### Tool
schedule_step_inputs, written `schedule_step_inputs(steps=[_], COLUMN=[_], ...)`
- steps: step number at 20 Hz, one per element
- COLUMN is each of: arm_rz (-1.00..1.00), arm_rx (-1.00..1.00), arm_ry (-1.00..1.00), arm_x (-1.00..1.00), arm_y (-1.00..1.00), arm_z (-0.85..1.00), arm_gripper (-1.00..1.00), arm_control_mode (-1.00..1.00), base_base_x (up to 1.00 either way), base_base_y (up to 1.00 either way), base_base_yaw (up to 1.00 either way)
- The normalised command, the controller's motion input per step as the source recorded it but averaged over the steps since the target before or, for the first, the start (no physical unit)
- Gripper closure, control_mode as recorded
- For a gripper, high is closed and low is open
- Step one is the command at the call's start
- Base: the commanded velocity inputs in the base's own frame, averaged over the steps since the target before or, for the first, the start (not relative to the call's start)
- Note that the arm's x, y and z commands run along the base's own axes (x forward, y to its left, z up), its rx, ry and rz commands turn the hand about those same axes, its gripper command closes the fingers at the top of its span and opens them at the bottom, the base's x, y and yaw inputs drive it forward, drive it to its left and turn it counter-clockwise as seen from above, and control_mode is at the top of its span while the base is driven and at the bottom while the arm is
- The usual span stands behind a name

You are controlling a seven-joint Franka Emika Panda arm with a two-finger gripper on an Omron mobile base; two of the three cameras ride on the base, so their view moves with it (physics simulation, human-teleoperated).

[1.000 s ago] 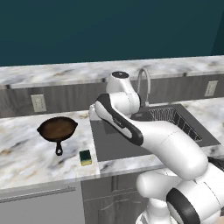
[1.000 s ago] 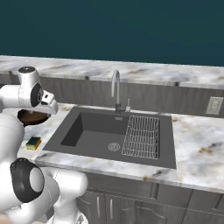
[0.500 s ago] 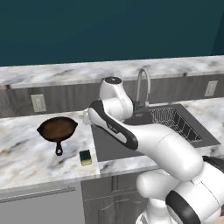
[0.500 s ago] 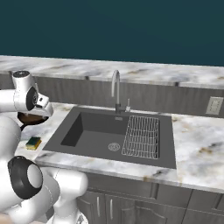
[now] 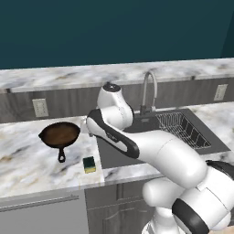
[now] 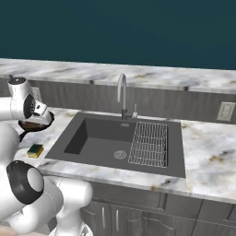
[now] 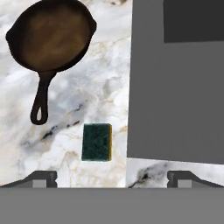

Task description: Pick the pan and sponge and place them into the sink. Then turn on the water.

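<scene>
Overhead, the robot's claw hangs above the marble counter with its two dark fingertips spread wide and nothing between them. In the hand view, the pan lies flat on the counter toward the upper left, its short black handle pointing down and ending in a loop. The sponge lies green side up just beside the near left corner of the sink, nearer the fingertips than the pan is. In the left base view the same pan sits on the counter well apart from the basin, with the sponge at the counter's front edge. In the right base view the dark sink holds a wire rack on its right side, and the curved faucet stands behind it with no water running. The step in hand looks like reaching for the first item, and neither has been picked up yet. To do it well, the claw should likely centre directly over the chosen item and turn so the fingers straddle a narrow part, either the sponge's short sides or the pan's handle or rim, then come straight down before closing. No brand names, labels or readable writing appear on anything.
</scene>
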Motion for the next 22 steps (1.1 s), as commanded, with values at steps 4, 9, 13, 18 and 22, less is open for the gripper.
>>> schedule_step_inputs(steps=[4,9,13,18,22], arm_rz=[0.00,0.00,0.00,0.00,0.00], arm_rx=[0.01,0.00,0.00,0.00,0.00], arm_ry=[0.00,0.00,0.00,0.00,0.00], arm_x=[0.00,0.03,0.01,0.01,0.01], arm_y=[0.21,0.20,0.19,0.21,0.21], arm_z=[-0.12,-0.12,-0.10,-0.10,-0.12], arm_gripper=[-1.00,-1.00,-1.00,-1.00,-1.00], arm_control_mode=[-1.00,-1.00,-1.00,-1.00,-1.00], base_base_x=[0.00,0.00,0.00,0.00,0.00], base_base_y=[0.00,0.00,0.00,0.00,0.00], base_base_yaw=[0.00,0.00,0.00,0.00,0.00])
